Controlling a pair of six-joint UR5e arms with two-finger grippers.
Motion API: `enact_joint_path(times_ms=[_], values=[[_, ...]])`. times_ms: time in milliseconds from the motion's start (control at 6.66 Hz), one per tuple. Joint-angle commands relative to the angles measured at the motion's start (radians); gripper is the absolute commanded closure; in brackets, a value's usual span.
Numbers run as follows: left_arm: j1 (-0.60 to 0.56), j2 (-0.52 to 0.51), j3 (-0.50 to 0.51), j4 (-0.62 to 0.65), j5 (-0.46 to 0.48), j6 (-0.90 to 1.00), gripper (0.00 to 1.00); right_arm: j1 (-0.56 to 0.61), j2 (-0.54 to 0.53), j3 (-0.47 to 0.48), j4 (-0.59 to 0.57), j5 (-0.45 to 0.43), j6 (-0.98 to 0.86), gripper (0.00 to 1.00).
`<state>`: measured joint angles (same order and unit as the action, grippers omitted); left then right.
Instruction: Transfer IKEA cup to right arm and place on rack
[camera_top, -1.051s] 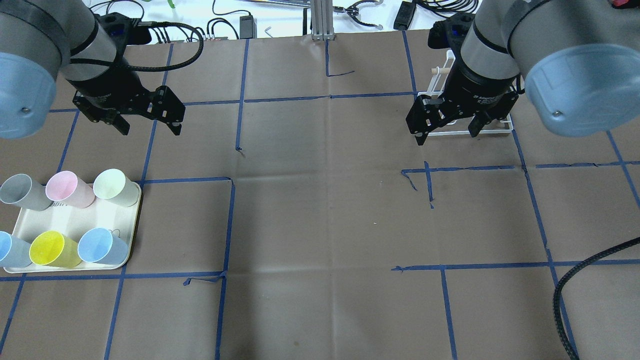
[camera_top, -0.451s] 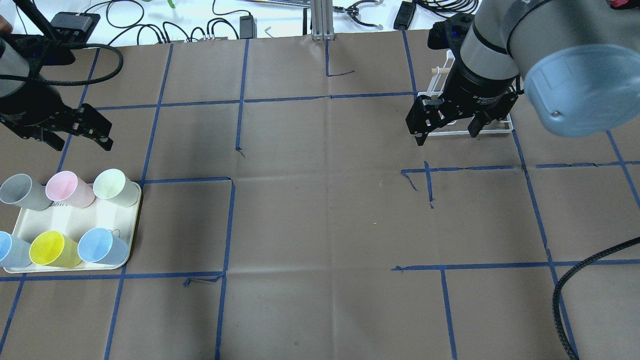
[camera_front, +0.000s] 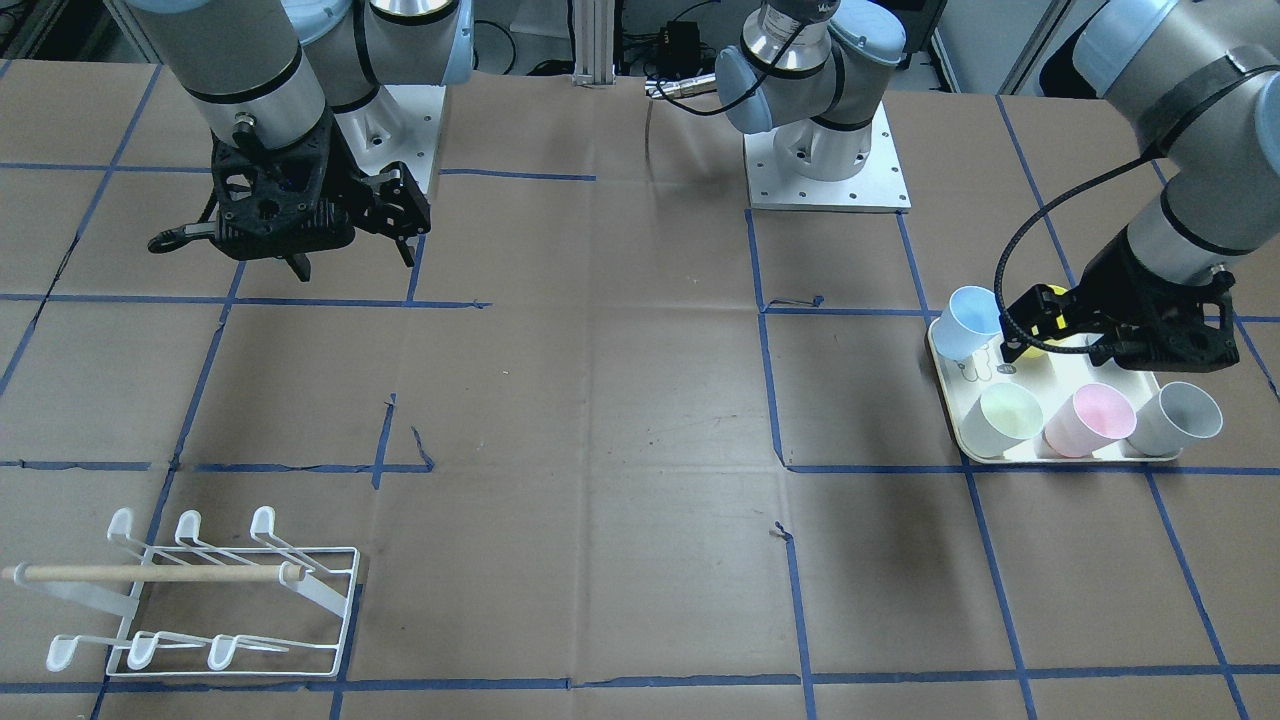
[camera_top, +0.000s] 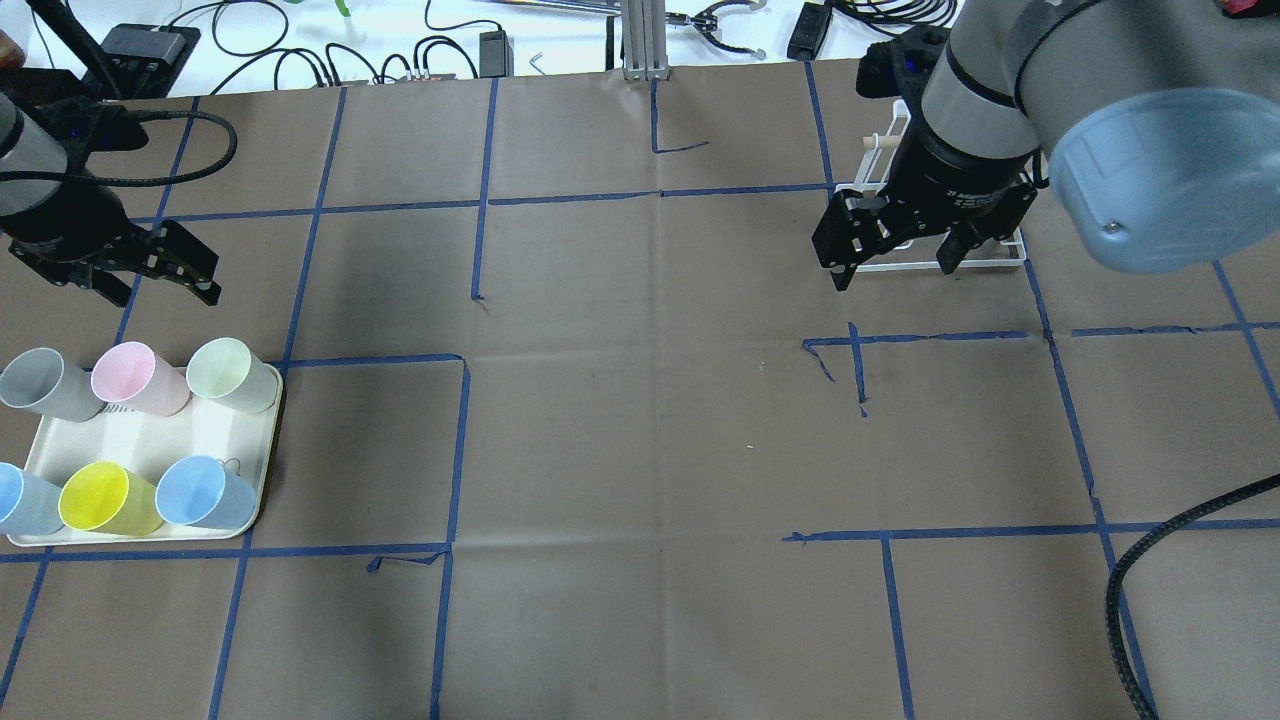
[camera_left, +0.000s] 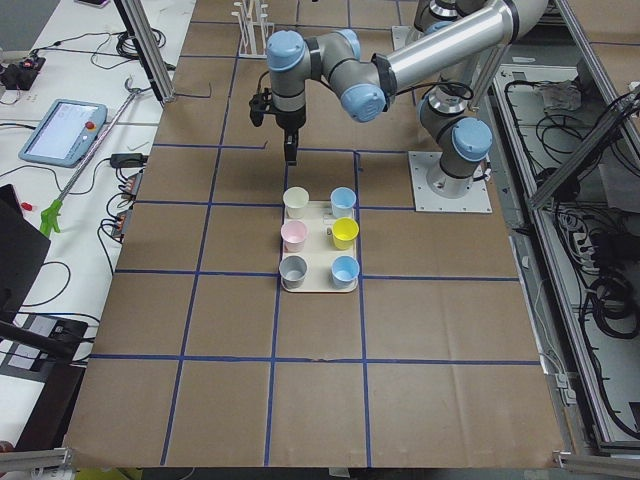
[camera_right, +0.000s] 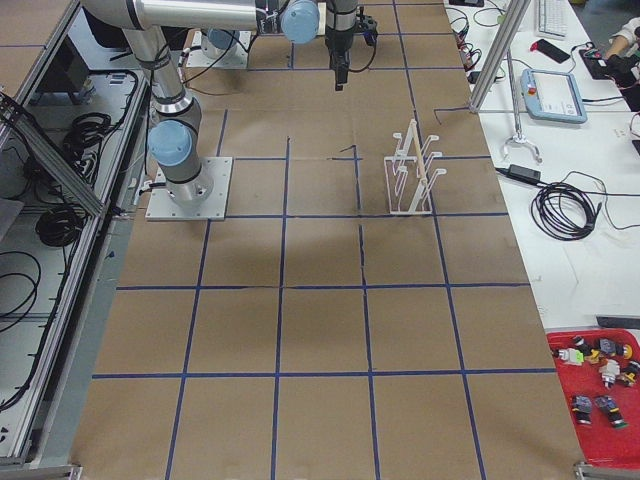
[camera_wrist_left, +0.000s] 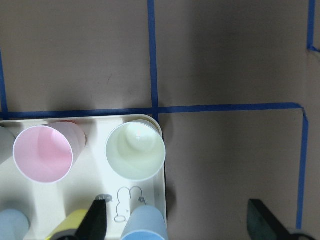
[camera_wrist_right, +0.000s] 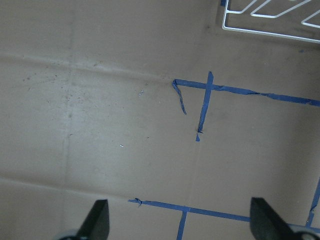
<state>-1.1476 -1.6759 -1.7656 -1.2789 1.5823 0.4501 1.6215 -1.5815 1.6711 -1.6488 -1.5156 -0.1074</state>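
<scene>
The six IKEA cups (camera_top: 225, 372) stand crowded on the tray (camera_top: 150, 440), none yet on the rack (camera_front: 150, 573), and with the left claw (camera_top: 165, 288) spread wide above them and the right claw (camera_top: 892, 272) wide and holding nothing, a descending finger may topple a neighbour

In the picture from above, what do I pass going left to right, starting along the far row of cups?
grey cup → pink cup → green cup → right gripper
</scene>
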Motion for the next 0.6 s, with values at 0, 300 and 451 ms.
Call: enact_joint_path(times_ms=[0, 300, 451], values=[[0.008, -0.039, -0.108, 0.164, 0.001, -0.005, 0.02, 0.000, 0.000, -0.001, 0.000, 0.000, 0.000, 0.00], [0.052, -0.070, -0.225, 0.303, 0.001, -0.004, 0.02, 0.000, 0.000, -0.001, 0.000, -0.002, -0.002, 0.00], [0.055, -0.091, -0.250, 0.340, 0.001, -0.004, 0.02, 0.000, 0.000, -0.001, 0.001, -0.003, -0.002, 0.00]])
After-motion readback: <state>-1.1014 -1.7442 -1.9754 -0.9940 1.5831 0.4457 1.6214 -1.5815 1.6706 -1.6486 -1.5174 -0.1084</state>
